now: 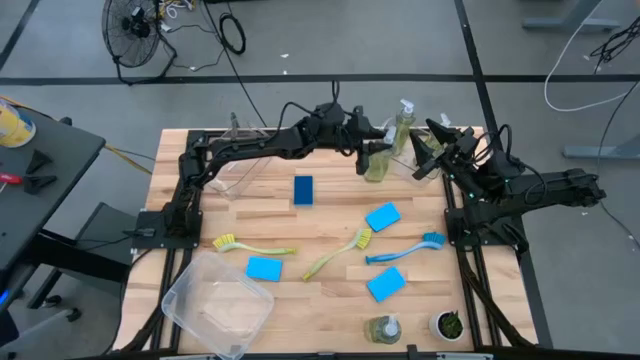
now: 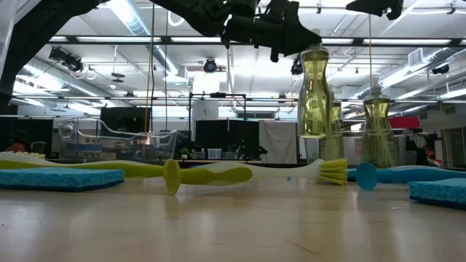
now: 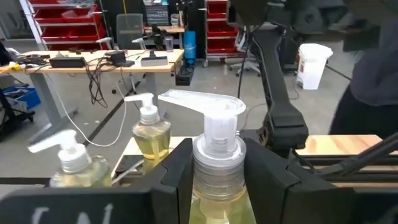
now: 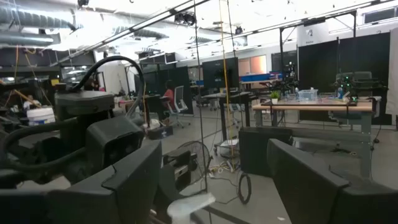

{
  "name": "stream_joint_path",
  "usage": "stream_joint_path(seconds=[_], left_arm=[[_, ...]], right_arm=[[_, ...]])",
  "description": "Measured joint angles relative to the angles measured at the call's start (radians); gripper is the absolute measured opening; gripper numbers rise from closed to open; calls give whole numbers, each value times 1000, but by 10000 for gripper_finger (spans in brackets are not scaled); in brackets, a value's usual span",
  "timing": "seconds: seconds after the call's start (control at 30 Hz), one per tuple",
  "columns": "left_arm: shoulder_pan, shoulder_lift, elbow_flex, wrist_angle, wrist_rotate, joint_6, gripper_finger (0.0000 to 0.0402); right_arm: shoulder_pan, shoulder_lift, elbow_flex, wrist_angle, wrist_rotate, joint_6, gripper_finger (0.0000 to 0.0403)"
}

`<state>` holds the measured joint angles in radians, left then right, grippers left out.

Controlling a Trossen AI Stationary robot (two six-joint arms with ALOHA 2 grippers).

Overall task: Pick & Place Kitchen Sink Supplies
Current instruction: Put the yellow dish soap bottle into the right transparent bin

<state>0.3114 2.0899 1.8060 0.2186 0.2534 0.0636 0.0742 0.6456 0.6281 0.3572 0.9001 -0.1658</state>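
My left gripper (image 1: pixel 372 152) reaches over the table's far right part and is shut on a clear pump bottle of yellow-green soap (image 1: pixel 376 166). In the low view this bottle (image 2: pixel 314 91) hangs well above the table. Other soap bottles (image 3: pixel 149 130) (image 3: pixel 71 163) stand just beyond it. One of them (image 1: pixel 403 120) stands by the far right bin. My right gripper (image 1: pixel 432 152) is open and raised close to the right of the held bottle, touching nothing. Blue sponges (image 1: pixel 303 189) (image 1: pixel 382 216) (image 1: pixel 264 268) (image 1: pixel 386 284), two yellow-green brushes (image 1: pixel 250 245) (image 1: pixel 340 252) and a blue brush (image 1: pixel 405 250) lie flat on the table. My left gripper pinches the bottle between its two fingers (image 3: pixel 177 177) at the ribbed neck collar (image 3: pixel 217 158), just under the pump head. One finger is on each side. The bottle hangs upright below the fingers, lifted clear of the table.
A clear bin (image 1: pixel 218 300) sits at the near left corner and another clear bin (image 1: pixel 240 160) at the far left. One more soap bottle (image 1: pixel 383 328) and a small white plant pot (image 1: pixel 449 324) stand at the near edge. Bare wood lies between the sponges mid-table.
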Motion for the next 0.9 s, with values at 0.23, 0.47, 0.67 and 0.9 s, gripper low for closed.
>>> stream_joint_path(seconds=[0.23,0.47,0.67,0.9], left_arm=[[-23,3,-99,24,-46,1,118],[-24,5,-185,152,-67,-5,118],[-23,5,-243,200,-78,-30,118],[-30,3,-273,219,-118,-38,130]], right_arm=[[0,0,0,-94,-3,0,292],[0,0,0,-208,-103,57,292],[0,0,0,-301,-126,140,292],[0,0,0,-338,-134,158,292]])
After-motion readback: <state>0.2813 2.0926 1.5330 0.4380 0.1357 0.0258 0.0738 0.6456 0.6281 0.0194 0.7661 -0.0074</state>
